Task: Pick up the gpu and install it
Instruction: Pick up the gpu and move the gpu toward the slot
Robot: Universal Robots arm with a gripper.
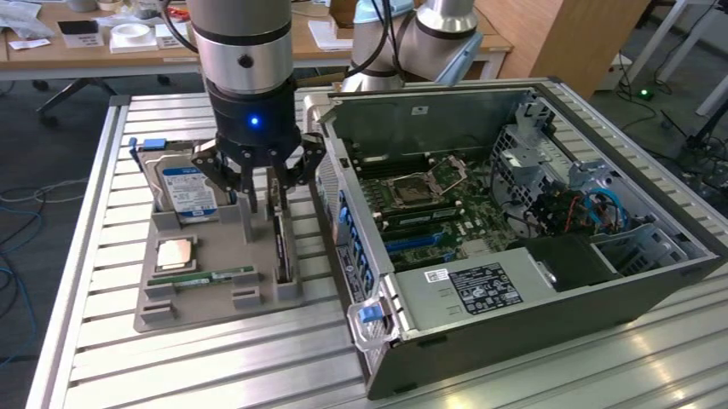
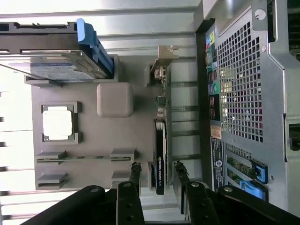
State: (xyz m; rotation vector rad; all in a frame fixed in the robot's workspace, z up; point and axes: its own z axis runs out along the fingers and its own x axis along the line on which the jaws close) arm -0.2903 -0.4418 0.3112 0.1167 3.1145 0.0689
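The gpu [image 1: 281,249] stands on its long edge in a slot of the grey holder tray [image 1: 210,302], a thin card with a black cooler face [image 2: 160,145] and a silvery end bracket [image 2: 162,60]. My gripper [image 1: 262,201] hangs straight down over it, open, with one finger on each side of the card. In the wrist view my gripper [image 2: 158,171] straddles the card's near end, and a small gap shows between each fingertip [image 2: 135,169] and the card. Nothing is held.
On the same tray stand a hard drive [image 1: 187,192] with a blue-white label, a CPU [image 1: 174,253] and a memory stick [image 1: 203,275]. The open computer case [image 1: 637,281] lies close on the exterior view's right, motherboard [image 1: 424,192] exposed. A second arm [image 1: 438,25] stands behind the case.
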